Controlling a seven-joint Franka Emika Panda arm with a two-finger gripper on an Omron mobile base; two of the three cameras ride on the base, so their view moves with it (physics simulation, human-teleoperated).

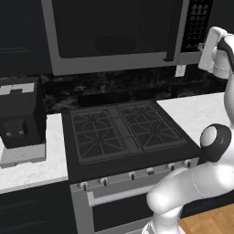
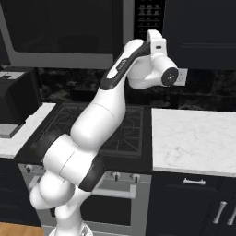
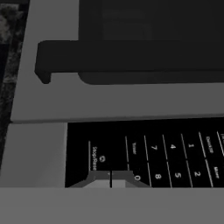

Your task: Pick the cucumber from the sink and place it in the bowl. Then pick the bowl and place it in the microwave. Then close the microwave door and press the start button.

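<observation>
Glossy white rounded arm (image 2: 99,120) segments with dark joint bands.

The microwave (image 1: 119,36) hangs above the stove (image 1: 125,135); a coffee machine sits on the counter (image 1: 32,171) left of it.

My hand (image 3: 111,178) sits right up against the microwave (image 1: 114,36) keypad (image 3: 148,153), its two tips pressed together, so there is no room left ahead of it. The microwave door (image 1: 109,27) is flush with its dark bar handle (image 3: 127,59) running beside the keypad, the one thing standing proud there. Below, the stove (image 1: 123,132) and the white worktop (image 2: 193,138) to its right lie open, while a black appliance (image 1: 20,116) blocks the left worktop.
</observation>
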